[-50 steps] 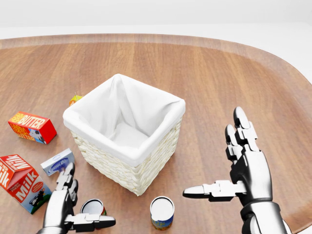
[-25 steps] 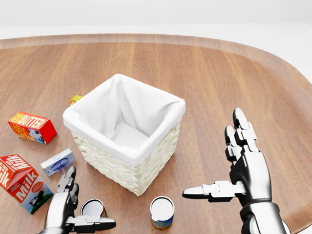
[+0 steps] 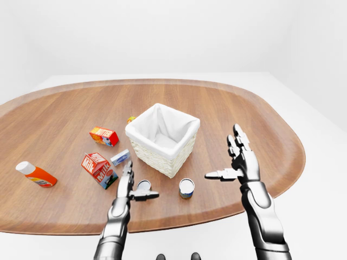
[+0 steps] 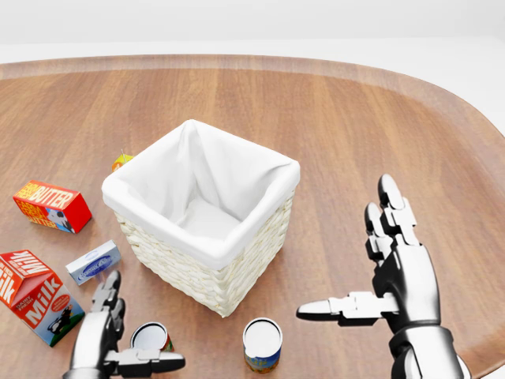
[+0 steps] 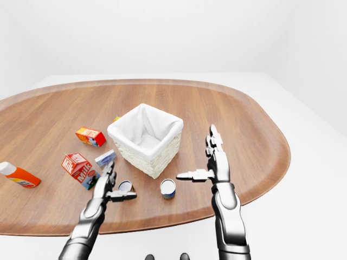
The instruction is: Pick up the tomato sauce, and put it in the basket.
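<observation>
The left robot hand [image 4: 118, 335] is sinking, fingers spread, beside a small can [image 4: 150, 337]. The right robot hand [image 4: 394, 272] is hovering open. Nothing is grasped yet.

A rounded wooden table [image 3: 227, 108] carries a lined basket [image 4: 207, 260] near its middle. At the head view's left lie a butter box [image 4: 52, 206], a milk carton [image 4: 33, 296] and a small blue-and-white box [image 4: 93, 262]; two cans [image 4: 262, 344] [image 4: 151, 336] stand below the basket. An orange bottle [image 3: 36, 174] lies far left.

We see the tomato sauce [image 4: 150, 337], a small can with a pale lid, upright on the wooden surface [image 4: 355, 126] low in the head view. The white-lined wicker basket [image 4: 205, 213] sits upright just above it.
</observation>
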Robot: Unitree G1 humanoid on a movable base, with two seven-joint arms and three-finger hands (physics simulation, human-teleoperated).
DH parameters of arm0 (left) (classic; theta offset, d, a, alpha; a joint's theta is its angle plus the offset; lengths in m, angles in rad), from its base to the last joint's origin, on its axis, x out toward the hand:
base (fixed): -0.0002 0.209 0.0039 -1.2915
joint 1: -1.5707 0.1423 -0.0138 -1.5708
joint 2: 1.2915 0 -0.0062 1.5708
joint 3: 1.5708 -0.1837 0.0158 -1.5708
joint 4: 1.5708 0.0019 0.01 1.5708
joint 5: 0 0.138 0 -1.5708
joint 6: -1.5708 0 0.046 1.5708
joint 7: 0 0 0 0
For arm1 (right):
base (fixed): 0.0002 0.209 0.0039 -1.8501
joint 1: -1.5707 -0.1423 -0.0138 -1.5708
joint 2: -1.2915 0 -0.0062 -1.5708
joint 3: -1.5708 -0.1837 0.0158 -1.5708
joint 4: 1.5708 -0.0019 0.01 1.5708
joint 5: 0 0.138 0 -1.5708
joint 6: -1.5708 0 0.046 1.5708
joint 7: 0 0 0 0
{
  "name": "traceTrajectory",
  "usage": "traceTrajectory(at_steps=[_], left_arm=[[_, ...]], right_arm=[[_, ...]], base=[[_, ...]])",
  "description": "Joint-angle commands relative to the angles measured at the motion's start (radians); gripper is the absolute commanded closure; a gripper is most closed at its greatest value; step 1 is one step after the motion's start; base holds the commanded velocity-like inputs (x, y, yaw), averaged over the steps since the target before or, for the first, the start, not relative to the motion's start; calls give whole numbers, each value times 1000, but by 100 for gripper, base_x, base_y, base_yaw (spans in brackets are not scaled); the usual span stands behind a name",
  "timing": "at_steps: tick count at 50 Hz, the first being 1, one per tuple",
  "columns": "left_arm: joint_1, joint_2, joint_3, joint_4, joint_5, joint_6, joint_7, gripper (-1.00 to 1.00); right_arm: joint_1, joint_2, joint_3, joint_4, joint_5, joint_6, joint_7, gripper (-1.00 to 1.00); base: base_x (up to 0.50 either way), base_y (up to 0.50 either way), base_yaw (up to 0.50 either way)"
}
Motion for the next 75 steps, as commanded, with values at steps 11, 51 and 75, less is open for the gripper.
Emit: traceTrajectory(at_steps=[11,51,75], left_arm=[[-32,7,2,80,2,0,8,-100],[-61,8,-2,166,-15,0,-6,-100],[-125,13,3,356,-19,0,-4,-100]], right_arm=[[-3,-1,-2,3,2,0,-1,-100],[2,1,3,0,-2,0,-1,-100],[-5,-2,-4,8,4,0,0,-100]], base=[[0,0,0],[0,0,0],[0,0,0]])
